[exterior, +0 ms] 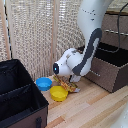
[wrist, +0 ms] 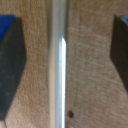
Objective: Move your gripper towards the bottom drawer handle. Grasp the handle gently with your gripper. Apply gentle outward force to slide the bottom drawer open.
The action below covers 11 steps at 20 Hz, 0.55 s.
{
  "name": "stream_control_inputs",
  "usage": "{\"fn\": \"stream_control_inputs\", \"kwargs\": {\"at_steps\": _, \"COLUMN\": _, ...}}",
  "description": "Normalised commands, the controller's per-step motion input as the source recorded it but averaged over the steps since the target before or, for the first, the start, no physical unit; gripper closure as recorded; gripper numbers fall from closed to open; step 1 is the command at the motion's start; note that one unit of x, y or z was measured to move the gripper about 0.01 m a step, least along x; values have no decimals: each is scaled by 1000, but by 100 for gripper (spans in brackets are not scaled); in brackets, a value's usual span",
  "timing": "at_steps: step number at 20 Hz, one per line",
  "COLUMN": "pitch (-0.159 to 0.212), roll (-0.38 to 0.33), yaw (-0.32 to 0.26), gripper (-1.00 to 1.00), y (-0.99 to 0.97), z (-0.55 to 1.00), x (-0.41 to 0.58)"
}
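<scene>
Wood-floored surface beneath, your claw (wrist: 64,60) stands wide, its fingers (wrist: 11,65) either side of the bottom drawer handle (wrist: 59,65) without touching, close against the bottom drawer (exterior: 107,70), placed so closing should catch the bar.

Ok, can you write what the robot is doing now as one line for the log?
phase: at handle | gripper: open, fingers either side of bottom drawer handle | bottom drawer: pulled out | contact: none seen
</scene>
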Motion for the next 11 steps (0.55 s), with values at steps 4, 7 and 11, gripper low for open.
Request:
{"fn": "stream_control_inputs", "kwargs": {"at_steps": 4, "pitch": -3, "roll": 146, "yaw": -50, "gripper": -100, "y": 263, "z": 656, "x": 240}}
{"fn": "stream_control_inputs", "kwargs": {"at_steps": 7, "pitch": 0, "roll": 191, "yaw": -55, "gripper": -100, "y": 326, "z": 545, "x": 215}}
{"fn": "stream_control_inputs", "kwargs": {"at_steps": 11, "pitch": 17, "roll": 254, "yaw": -40, "gripper": -100, "y": 394, "z": 367, "x": 139}}
